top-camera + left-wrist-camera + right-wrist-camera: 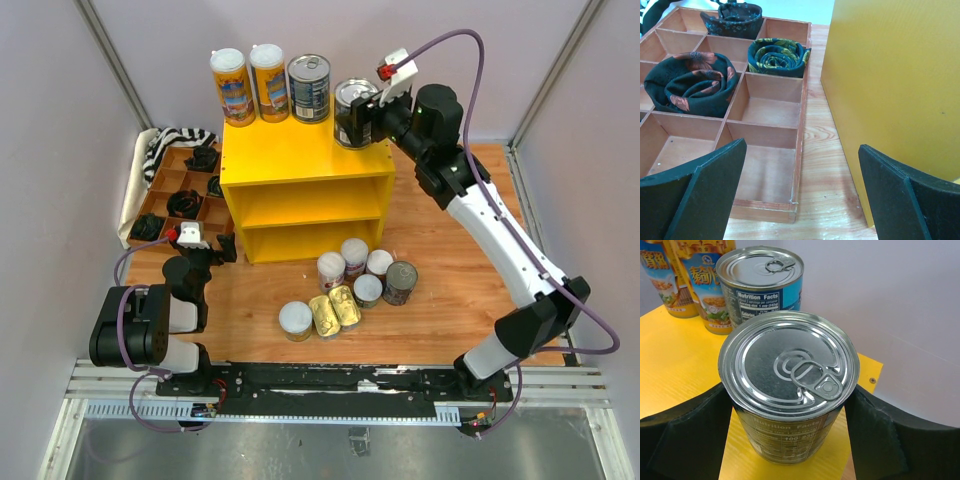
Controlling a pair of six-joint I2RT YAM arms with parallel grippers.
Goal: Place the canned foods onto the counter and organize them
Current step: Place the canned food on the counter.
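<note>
**A:** Flanking the silver-topped can [790, 360], is the right gripper [354, 124] pinching it?

**B:** Yes. The can stands at the right end of the yellow counter [270, 150] top, beside a blue-labelled can [762, 275] and two tall tins [705, 290] cut off above.

**A:** And the left gripper [800, 200]?

**B:** Spread wide and holding nothing, low between the wooden tray [801, 125] and the counter's side. The other tins [350, 285] cluster on the table.

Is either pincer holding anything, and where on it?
Left pincer holds nothing. Right pincer holds the silver-topped can, low on its sides, on the yellow counter.
</note>
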